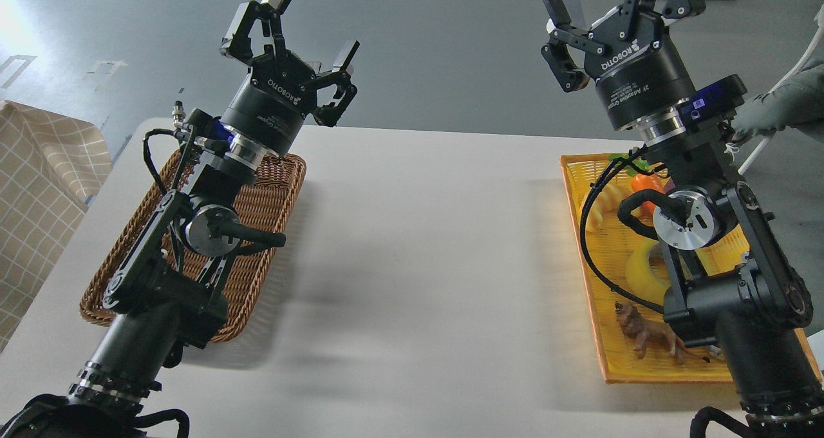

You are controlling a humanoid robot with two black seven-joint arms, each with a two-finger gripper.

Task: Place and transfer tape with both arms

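Observation:
The tape (644, 269), a yellow translucent roll with a pale core, lies in the yellow tray (605, 361) at the right, partly hidden behind my right arm. My right gripper (618, 3) is raised high above the tray's far end, open, with nothing between its fingers. My left gripper (315, 29) is also lifted, above the far end of the brown wicker basket (270, 199) at the left, open and empty. Both grippers are well away from the tape.
In the yellow tray also lie a brown toy animal (647, 336), an orange carrot-like toy (646, 183) and a yellow croissant-shaped toy (602, 207). A checked cloth (38, 187) hangs left of the white table (425, 264). Someone's sleeve (788, 106) shows at the right edge.

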